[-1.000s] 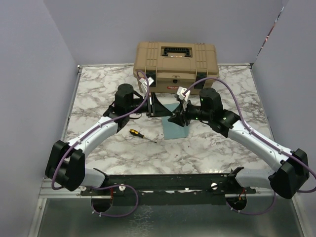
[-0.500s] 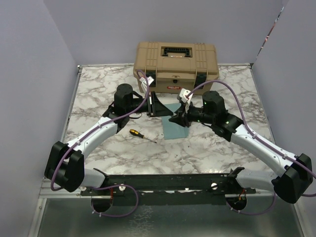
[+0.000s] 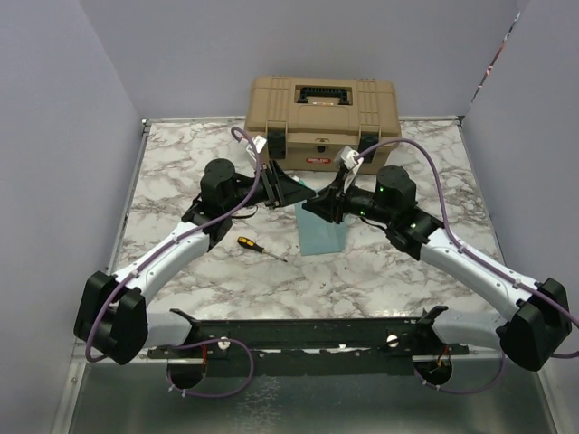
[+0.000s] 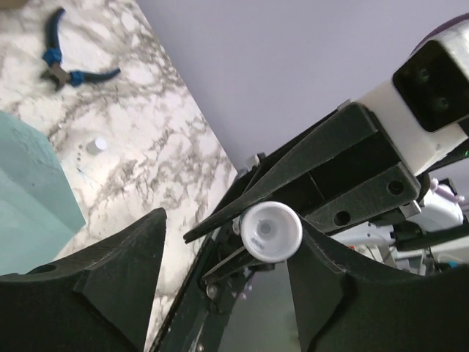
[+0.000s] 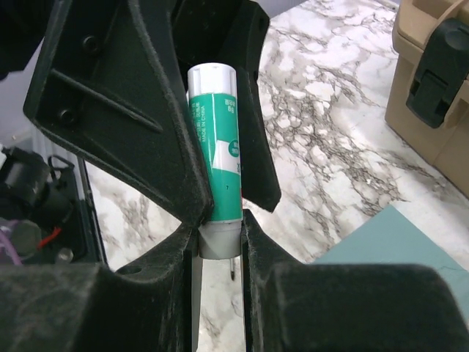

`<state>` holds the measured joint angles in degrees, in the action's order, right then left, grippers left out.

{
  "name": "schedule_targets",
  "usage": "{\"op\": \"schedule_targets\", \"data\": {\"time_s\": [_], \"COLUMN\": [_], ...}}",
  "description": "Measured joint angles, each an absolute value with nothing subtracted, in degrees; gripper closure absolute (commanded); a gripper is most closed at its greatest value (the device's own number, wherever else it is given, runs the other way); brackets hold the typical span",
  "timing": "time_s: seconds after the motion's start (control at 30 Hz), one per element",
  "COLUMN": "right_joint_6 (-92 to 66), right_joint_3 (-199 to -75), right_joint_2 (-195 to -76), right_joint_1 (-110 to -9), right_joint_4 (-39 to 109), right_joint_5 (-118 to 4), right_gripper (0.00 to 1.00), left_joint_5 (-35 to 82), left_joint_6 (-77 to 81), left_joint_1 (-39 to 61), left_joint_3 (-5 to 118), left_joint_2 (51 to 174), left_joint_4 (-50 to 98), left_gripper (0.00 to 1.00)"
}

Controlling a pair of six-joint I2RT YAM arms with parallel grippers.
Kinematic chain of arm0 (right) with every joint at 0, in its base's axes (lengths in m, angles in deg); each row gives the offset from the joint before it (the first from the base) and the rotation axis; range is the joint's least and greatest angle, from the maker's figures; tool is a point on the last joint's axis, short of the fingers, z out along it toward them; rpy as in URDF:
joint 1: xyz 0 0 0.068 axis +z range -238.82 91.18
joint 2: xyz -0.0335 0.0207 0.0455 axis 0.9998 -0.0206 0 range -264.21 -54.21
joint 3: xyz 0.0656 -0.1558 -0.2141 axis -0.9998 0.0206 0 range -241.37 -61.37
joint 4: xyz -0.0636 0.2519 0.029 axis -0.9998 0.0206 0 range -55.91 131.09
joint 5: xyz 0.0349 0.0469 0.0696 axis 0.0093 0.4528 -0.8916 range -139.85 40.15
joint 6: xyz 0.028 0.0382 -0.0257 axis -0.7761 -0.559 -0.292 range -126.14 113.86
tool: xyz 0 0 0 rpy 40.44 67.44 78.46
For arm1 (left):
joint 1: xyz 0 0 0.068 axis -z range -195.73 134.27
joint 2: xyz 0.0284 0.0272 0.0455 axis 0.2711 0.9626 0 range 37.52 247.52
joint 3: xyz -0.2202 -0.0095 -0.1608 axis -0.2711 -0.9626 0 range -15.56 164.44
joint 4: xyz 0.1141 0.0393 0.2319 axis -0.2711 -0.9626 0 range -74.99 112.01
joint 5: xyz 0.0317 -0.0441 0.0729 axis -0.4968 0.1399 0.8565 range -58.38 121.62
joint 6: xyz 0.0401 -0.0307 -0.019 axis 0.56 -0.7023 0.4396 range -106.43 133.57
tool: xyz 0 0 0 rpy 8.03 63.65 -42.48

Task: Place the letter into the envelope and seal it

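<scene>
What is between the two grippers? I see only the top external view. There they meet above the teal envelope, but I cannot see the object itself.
Observer: The right wrist view shows a green and white glue stick between them.
Operator: Which gripper is gripping it?
Observer: The right gripper is clamped on its pale base.
Operator: And the left one?
Observer: In the left wrist view the left gripper stands open, with a gap beside the stick's white end.
</scene>
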<state>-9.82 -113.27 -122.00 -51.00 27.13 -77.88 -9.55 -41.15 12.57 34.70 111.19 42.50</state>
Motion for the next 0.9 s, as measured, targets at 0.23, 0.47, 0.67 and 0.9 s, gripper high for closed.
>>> {"op": "schedule_targets", "data": {"time_s": [0.23, 0.47, 0.67, 0.9], "right_joint_6": [-20.01, -27.85, -31.77, -34.65], "right_joint_3": [-113.16, -111.61, -112.0, -112.11], "right_joint_2": [-124.29, -125.1, -128.58, -129.01], "right_joint_1": [-51.0, -51.0, -51.0, -51.0], "right_joint_4": [22.26, 17.08, 15.98, 14.76], "right_joint_5": [-74.32, -73.86, -76.68, -78.17], "right_gripper": [0.95, 0.94, 0.94, 0.94], "left_joint_5": [-2.6, 1.25, 1.6, 2.47], "left_joint_6": [-43.29, -45.63, -46.85, -47.49], "left_joint_1": [12.74, 12.89, 13.27, 13.29], "left_joint_3": [29.74, 25.98, 24.47, 22.52], "left_joint_2": [106.77, 104.72, 104.94, 105.2], "left_joint_4": [49.56, 55.92, 61.89, 66.65], "left_gripper": [0.29, 0.29, 0.31, 0.33]}}
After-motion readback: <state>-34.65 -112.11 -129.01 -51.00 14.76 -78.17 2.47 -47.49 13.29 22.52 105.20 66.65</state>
